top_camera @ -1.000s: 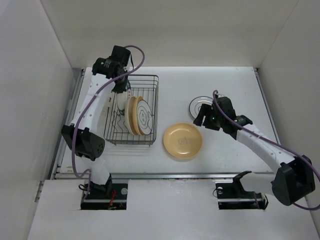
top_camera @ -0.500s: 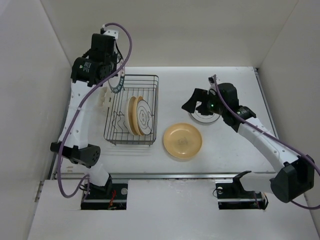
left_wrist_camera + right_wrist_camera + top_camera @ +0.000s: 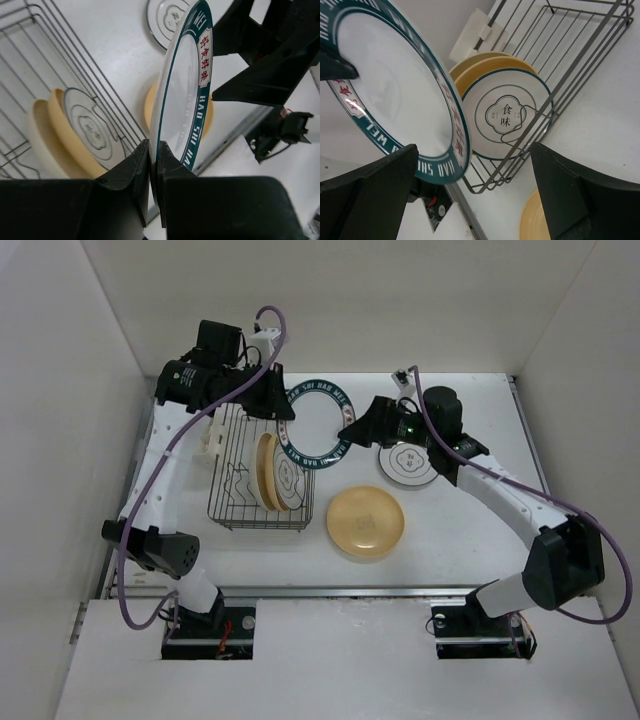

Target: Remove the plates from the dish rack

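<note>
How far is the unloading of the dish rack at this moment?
Done: a yellow plate and a white ringed plate lie on the table. In hand: the left tool is shut on a green-rimmed plate, held beside the open right tool. Left: at least two plates stand in the dish rack.

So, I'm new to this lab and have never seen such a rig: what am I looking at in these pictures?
A left arm and a right arm are bolted at a table's near edge, each ending in a two-finger gripper. The wide picture looks down from above and behind them; the other two come from a camera on each wrist. On the table stands a wire dish rack holding upright plates: tan ones and a cream one with a centre mark. Beside it lie a yellow plate and a white plate with a dark rim. The left gripper pinches a teal-rimmed plate by its edge, up in the air. The right gripper is open close to that plate, holding nothing.
</note>
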Robot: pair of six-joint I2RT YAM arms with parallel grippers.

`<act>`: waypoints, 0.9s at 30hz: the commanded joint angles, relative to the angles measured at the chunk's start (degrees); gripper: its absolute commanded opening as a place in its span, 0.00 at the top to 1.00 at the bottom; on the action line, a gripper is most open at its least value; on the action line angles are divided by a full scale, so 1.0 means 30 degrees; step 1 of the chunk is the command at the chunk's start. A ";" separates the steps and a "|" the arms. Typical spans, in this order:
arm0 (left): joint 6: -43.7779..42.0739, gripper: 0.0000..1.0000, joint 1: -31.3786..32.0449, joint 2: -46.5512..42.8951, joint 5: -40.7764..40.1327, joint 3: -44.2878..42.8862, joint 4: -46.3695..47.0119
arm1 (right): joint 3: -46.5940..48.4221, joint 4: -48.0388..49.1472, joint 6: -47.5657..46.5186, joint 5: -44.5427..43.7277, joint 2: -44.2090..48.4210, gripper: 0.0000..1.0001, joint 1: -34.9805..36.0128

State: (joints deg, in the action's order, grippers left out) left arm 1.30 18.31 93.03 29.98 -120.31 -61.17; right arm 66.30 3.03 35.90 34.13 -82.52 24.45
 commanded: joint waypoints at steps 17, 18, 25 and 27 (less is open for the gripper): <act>-0.0346 0.00 -0.0067 -0.1041 -0.1751 0.1637 0.1053 | -0.2440 0.4618 0.3792 0.0408 0.1372 1.00 -0.1230; -0.0346 0.00 -0.0067 -0.1215 -0.2717 0.1637 0.0850 | -0.2675 0.4616 0.4056 0.0140 0.1548 1.00 -0.1496; -0.0109 0.00 -0.0067 -0.1597 -1.2620 0.2076 0.0587 | -0.3903 -0.1063 0.5084 -0.5979 0.3216 1.00 -0.4455; -0.0841 0.00 -0.0067 -0.1017 -1.4057 0.2282 0.0060 | -0.4316 -0.1796 0.5289 -0.7065 0.3220 1.00 -0.4983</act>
State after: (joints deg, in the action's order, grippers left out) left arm 0.38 18.22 90.56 1.72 -114.52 -59.53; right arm 54.39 2.33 49.58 22.55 -75.55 11.14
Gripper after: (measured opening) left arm 0.997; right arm 0.080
